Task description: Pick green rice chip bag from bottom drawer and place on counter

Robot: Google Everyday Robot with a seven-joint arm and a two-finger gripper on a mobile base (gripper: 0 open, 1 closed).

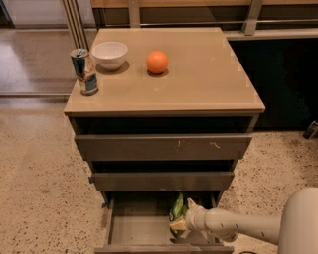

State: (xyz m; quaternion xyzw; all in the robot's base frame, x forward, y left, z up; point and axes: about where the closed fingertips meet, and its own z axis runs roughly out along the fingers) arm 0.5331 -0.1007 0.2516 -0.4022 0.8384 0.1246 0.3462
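tool [180, 224] in bottom drawer [130, 231] | at green rice chip bag [177, 206] | grip: cannot tell

I'd take this for an office break area or snack corner, not a home. The gripper [183, 222] sits low in the bottom drawer [134, 230] of a small cabinet. High above it, on the counter [198, 74], stand a white bowl [110, 54], an orange [157, 62] and a drink can [85, 72]. Speckled terrazzo floor [35, 178] spreads around it. Well beyond it are metal posts [74, 22], a glass panel [35, 12] and a wooden rail [198, 4].
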